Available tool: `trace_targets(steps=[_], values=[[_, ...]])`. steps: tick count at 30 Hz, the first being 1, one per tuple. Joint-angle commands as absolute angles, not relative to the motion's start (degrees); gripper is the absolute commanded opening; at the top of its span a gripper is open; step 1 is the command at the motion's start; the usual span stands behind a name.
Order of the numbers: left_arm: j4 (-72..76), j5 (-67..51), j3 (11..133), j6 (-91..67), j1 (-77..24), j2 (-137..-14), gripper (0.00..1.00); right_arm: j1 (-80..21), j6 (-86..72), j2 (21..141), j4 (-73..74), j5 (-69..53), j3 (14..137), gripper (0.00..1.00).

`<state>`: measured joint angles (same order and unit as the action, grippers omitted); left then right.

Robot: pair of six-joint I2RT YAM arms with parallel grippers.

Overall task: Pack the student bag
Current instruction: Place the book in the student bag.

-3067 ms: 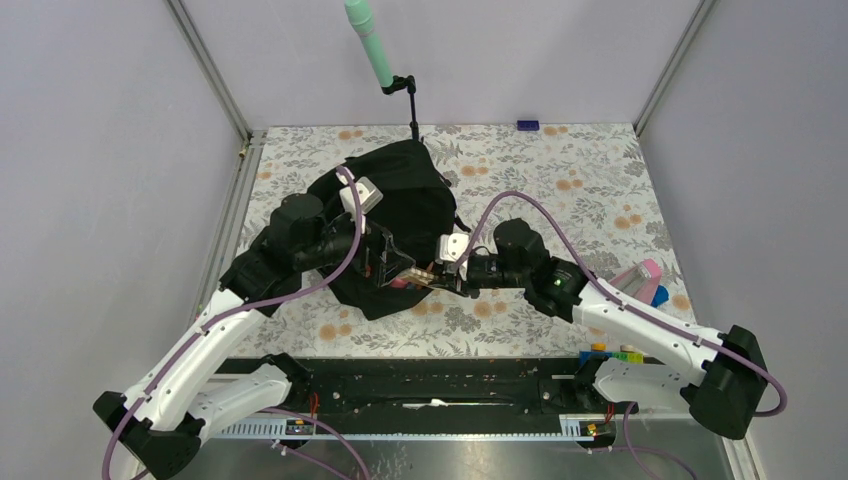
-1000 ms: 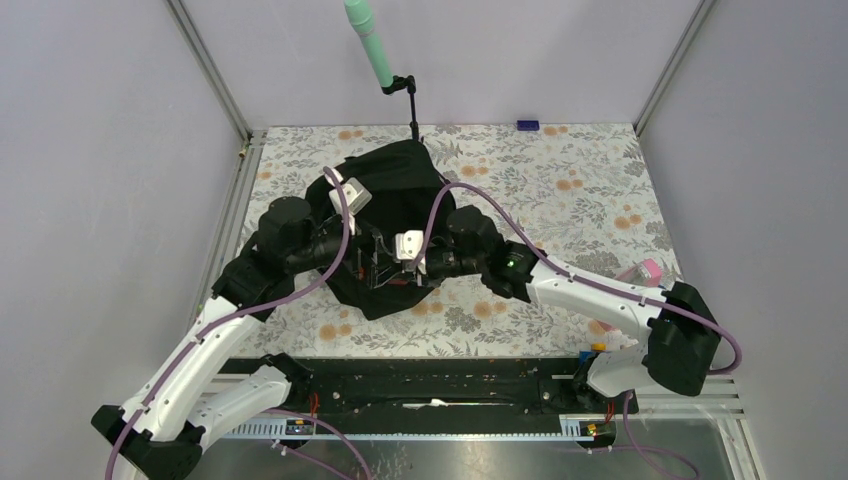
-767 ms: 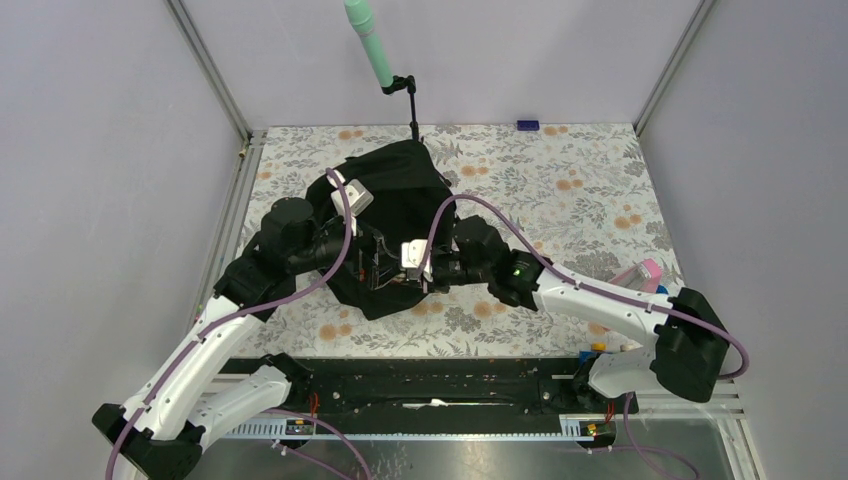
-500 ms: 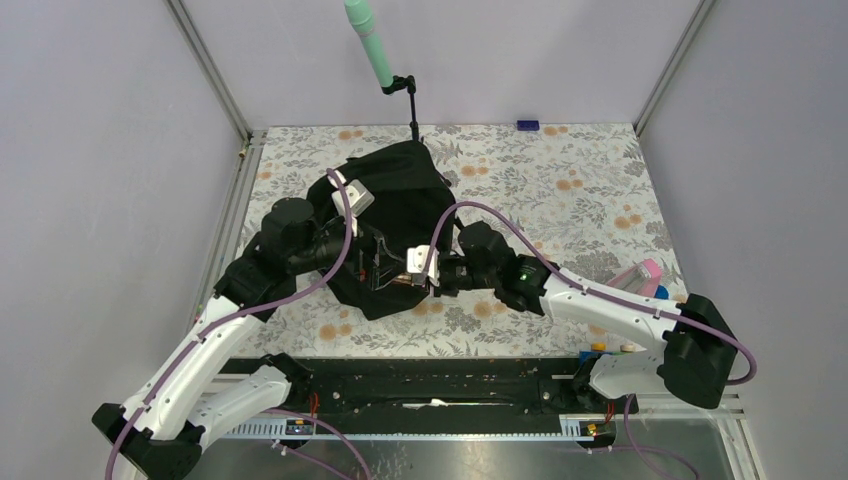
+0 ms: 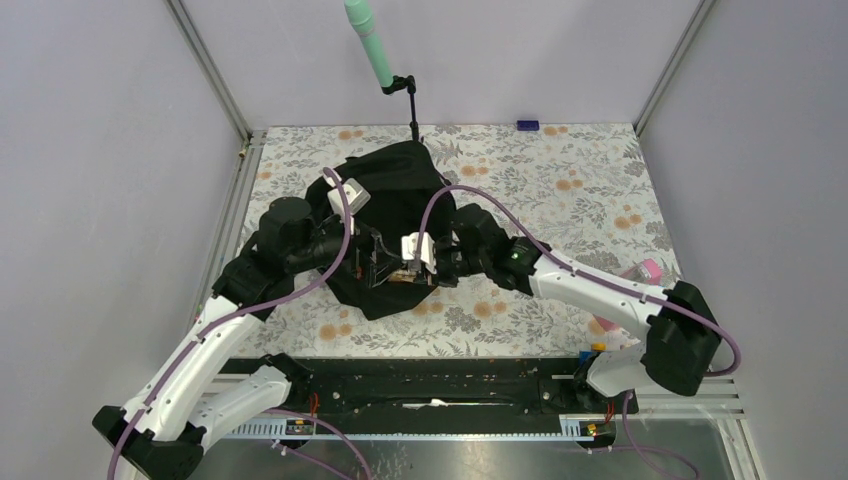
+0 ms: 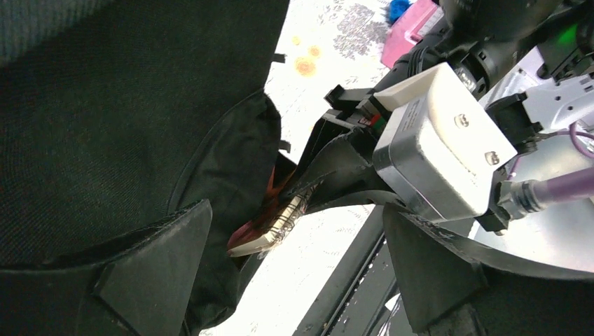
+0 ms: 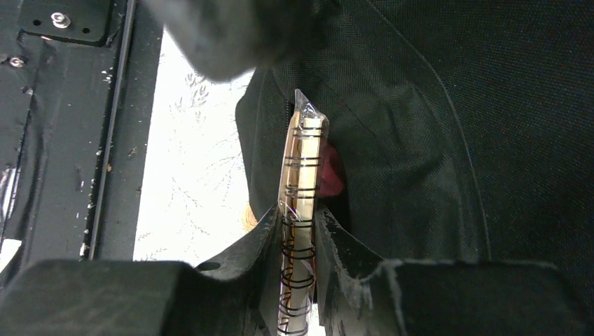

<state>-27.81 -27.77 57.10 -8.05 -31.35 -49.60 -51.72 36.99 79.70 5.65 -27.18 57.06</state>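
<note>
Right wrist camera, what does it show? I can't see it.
Two black fingers pinch a thin spiral notebook, seen edge-on, its far end at the black student bag's edge. The flowery table shows on the left.

Bright, even light (wrist close-ups blurry).

Wears white shells on the long links of the left arm (image 5: pixel 195 360) and right arm (image 5: pixel 600 297), with bulky black joint housings between. Trails a purple cable (image 6: pixel 553 185) along each arm. Glows green at a small light (image 5: pixel 516 256) on the right forearm. Carries a white-and-grey camera box (image 6: pixel 438 140) with two screws at the wrist. Ends in matte black, wedge-shaped fingers (image 6: pixel 154 273) on the left tool (image 6: pixel 295 210) and right tool (image 7: pixel 298 213).
</note>
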Motion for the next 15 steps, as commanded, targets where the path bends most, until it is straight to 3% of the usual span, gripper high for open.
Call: trace_targets(steps=[1, 15], values=[[-21.88, -31.01, 57.91, -9.40, -32.32, -49.68, 0.99, -52.23, 38.85, 86.53, 14.65, -29.05, 63.15, 0.00], [-21.61, -31.26, 57.62, -8.80, -32.34, -48.90, 0.99, -52.17, 41.73, 97.42, 12.45, -25.42, 65.29, 0.00]])
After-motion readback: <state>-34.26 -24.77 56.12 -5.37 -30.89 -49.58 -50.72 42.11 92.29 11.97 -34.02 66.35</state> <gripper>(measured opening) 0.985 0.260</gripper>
